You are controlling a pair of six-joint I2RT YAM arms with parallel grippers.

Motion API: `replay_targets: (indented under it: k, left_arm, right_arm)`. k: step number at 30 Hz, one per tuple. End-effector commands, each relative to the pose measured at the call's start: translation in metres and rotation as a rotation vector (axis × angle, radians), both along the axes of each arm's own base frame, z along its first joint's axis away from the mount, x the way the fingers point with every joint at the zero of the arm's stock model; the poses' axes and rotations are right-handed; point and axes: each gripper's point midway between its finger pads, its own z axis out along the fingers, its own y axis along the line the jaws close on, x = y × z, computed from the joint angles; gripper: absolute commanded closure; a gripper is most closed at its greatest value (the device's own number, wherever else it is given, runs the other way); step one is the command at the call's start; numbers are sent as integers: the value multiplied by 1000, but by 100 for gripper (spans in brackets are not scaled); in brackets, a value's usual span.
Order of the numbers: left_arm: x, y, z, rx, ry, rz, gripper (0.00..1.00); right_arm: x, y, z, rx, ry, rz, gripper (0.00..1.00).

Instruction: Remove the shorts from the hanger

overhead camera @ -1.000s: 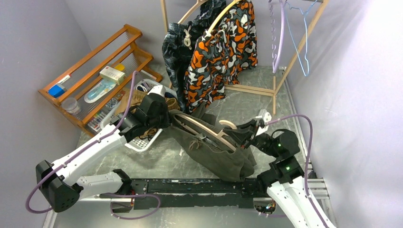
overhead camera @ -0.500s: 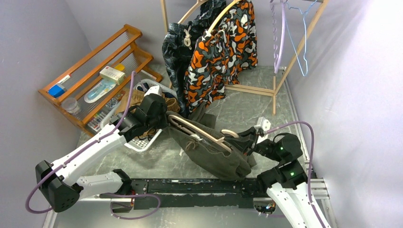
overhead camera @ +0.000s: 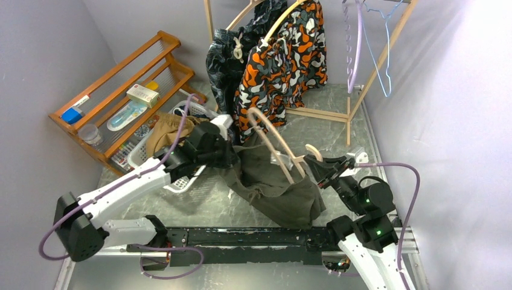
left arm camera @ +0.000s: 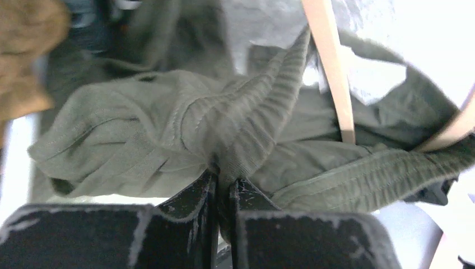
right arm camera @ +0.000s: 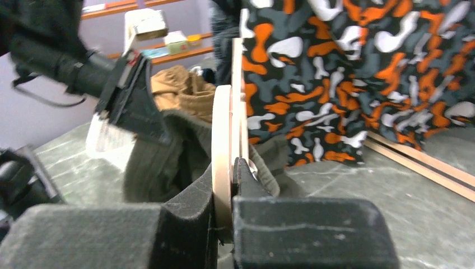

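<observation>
The olive-grey shorts (overhead camera: 275, 187) lie bunched on the table, still threaded on a wooden hanger (overhead camera: 275, 142) that now stands tilted upward. My left gripper (overhead camera: 232, 158) is shut on the shorts' ribbed waistband (left arm camera: 246, 129). My right gripper (overhead camera: 315, 166) is shut on the hanger's end (right arm camera: 223, 140). The hanger's bar (left arm camera: 333, 67) crosses above the fabric in the left wrist view. Camouflage shorts (overhead camera: 281, 66) and dark leaf-print shorts (overhead camera: 226, 60) hang on the rack behind. Tan shorts (overhead camera: 166, 128) lie in the basket. The navy pair is partly in view.
A white basket (overhead camera: 181, 181) sits left of the shorts. A wooden shelf (overhead camera: 121, 96) with small items stands at far left. The wooden rack frame (overhead camera: 350, 115) and empty light hangers (overhead camera: 371, 42) are at the back right.
My right gripper swung the hanger up from lying flat to a steep tilt and moved right. My left gripper moved right with the waistband, pulling the shorts along the hanger.
</observation>
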Motion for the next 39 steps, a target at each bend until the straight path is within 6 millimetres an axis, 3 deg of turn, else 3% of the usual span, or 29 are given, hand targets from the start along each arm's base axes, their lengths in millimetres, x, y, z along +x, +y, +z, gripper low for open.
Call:
replay_targets:
  k: [1, 3, 7, 11, 14, 17, 23, 31, 39]
  left_arm:
    - [-13, -58, 31, -72, -78, -202, 86]
    - [-8, -56, 15, -23, -38, -143, 83]
    - [-3, -44, -9, 29, 16, -39, 66]
    - [-5, -34, -5, 4, -7, -2, 40]
    - [-7, -28, 6, -18, -34, 7, 31]
    - [-8, -28, 22, -65, -65, 9, 30]
    - [-18, -61, 67, -336, -70, -67, 29]
    - [-20, -86, 67, -752, 78, 14, 25]
    - [-16, -113, 82, -770, 32, 40, 25]
  right_arm:
    - [14, -32, 22, 33, -18, -199, 100]
    - [15, -34, 23, 25, -13, -214, 100]
    - [16, -27, 15, 6, 19, -179, 100]
    - [13, -12, 7, -8, 50, -95, 100]
    - [10, 2, 3, -12, 53, -12, 100]
    - [7, 17, 2, -6, 69, 78, 100]
    - [10, 35, -5, 21, 140, 168, 100]
    - [7, 36, -9, 19, 140, 185, 100]
    - [7, 36, -13, 9, 158, 180, 100]
